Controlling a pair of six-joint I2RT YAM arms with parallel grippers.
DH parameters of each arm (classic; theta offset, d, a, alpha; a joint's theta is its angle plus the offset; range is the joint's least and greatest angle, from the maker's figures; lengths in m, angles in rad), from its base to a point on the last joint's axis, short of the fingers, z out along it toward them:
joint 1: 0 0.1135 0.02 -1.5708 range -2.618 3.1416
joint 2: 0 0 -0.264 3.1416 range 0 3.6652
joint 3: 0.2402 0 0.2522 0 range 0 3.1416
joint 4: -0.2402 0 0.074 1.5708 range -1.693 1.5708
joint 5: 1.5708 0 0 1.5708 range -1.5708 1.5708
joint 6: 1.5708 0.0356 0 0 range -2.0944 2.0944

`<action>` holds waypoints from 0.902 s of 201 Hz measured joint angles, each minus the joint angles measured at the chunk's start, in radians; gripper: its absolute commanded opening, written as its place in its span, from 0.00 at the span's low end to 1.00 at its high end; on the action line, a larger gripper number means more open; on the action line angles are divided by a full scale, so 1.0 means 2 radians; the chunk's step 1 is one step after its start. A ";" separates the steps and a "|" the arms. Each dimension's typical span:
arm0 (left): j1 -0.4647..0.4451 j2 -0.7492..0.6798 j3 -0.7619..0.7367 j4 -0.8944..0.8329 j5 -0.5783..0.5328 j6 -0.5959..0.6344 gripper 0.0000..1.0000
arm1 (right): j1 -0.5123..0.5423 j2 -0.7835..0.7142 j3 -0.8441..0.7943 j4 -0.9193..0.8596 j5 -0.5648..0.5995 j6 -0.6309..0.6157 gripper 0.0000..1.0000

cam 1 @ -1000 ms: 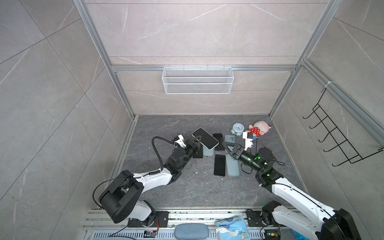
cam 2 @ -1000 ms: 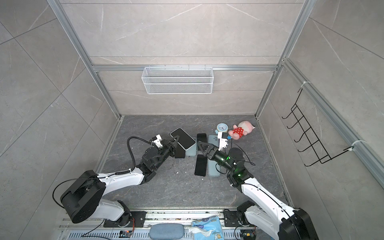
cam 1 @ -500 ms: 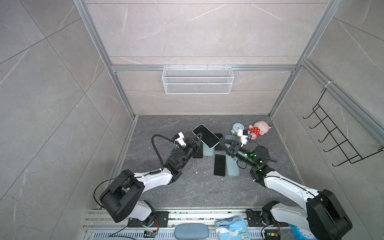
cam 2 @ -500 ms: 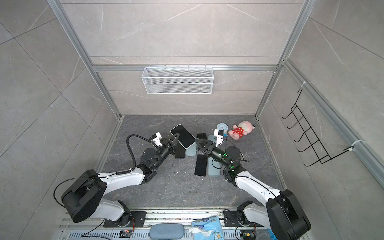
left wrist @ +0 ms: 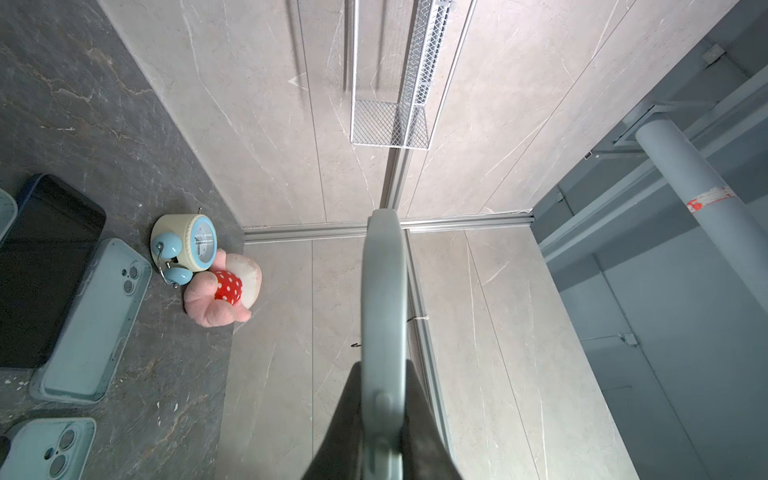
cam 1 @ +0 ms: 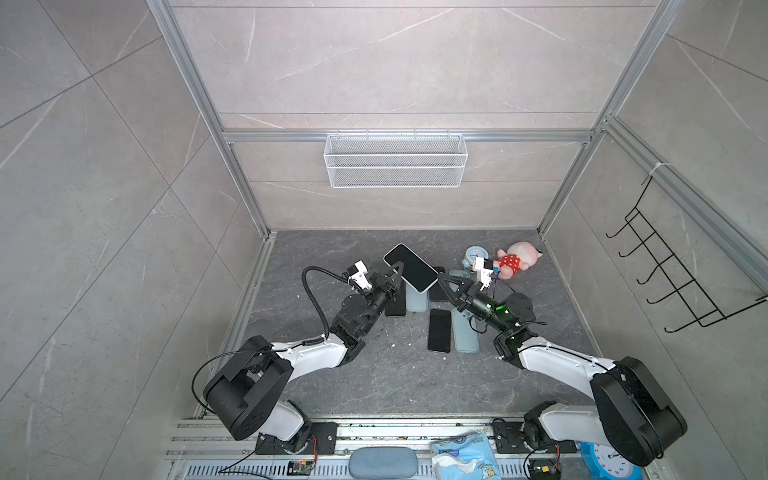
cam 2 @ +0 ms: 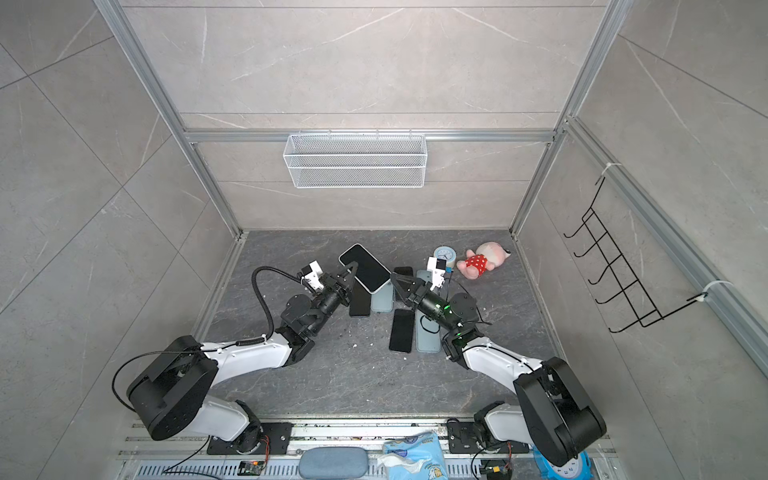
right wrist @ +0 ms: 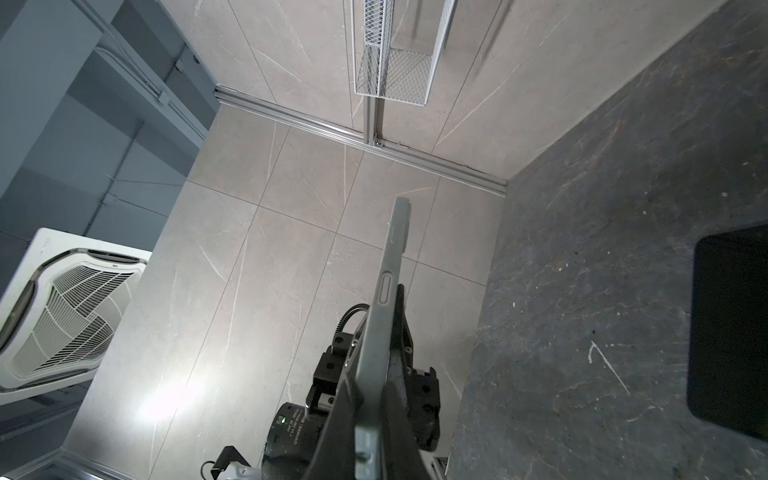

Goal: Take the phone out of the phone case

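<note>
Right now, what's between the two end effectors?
The phone in its case, held up in the air. The left end effector grips one side and the right end effector the other; both top views show it.

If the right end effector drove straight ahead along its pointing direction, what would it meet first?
Nothing free: the right end effector is shut on the cased phone. Pushing on would likely drive it toward the left end effector holding the same phone; depth is unclear.
</note>
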 measured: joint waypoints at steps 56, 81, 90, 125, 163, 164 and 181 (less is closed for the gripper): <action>0.002 0.031 0.029 0.007 -0.003 0.019 0.00 | -0.003 0.079 -0.014 0.133 0.034 0.054 0.00; 0.002 0.034 0.056 -0.001 0.002 0.035 0.00 | -0.003 0.084 -0.010 0.164 0.054 0.068 0.00; 0.001 0.034 0.068 -0.002 0.005 0.042 0.00 | -0.003 0.085 -0.006 0.175 0.061 0.073 0.00; 0.002 0.034 0.103 -0.009 0.009 0.069 0.00 | -0.003 0.103 0.019 0.210 0.079 0.091 0.00; 0.002 0.034 0.114 -0.010 0.007 0.076 0.00 | -0.002 0.106 0.031 0.215 0.084 0.100 0.00; 0.002 0.034 0.114 -0.010 0.007 0.076 0.00 | -0.002 0.106 0.031 0.215 0.084 0.100 0.00; 0.002 0.034 0.114 -0.012 0.006 0.077 0.00 | -0.002 0.110 0.031 0.217 0.087 0.104 0.00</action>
